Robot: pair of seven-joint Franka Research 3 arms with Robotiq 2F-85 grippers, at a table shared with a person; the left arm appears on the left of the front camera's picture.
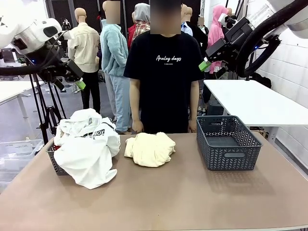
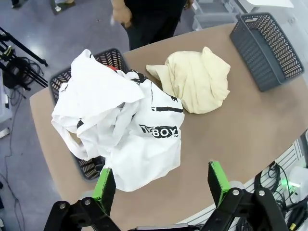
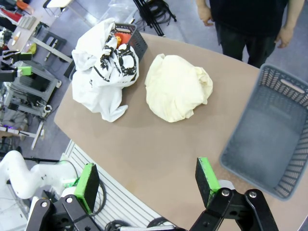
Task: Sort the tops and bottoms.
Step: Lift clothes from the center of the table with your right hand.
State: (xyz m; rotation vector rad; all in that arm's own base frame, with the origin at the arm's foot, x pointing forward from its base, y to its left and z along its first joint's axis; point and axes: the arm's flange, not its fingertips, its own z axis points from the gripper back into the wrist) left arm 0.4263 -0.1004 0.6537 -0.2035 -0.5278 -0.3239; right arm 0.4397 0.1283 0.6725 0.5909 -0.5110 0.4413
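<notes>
Barely begun: both left gripper [image 2: 161, 185] and right gripper [image 3: 144, 183] spread wide, empty, high above tabletop [image 1: 159, 202]; white T-shirt [image 1: 89, 144] heaped over left basket [image 1: 55, 163], cream garment [image 1: 150, 148] mid-tabletop, right basket [image 1: 226, 144] unfilled, all sorting left.

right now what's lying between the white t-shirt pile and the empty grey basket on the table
A crumpled cream-yellow garment lies on the bare brown tabletop between the white T-shirt pile and the empty grey basket, seen in the front view.
</notes>
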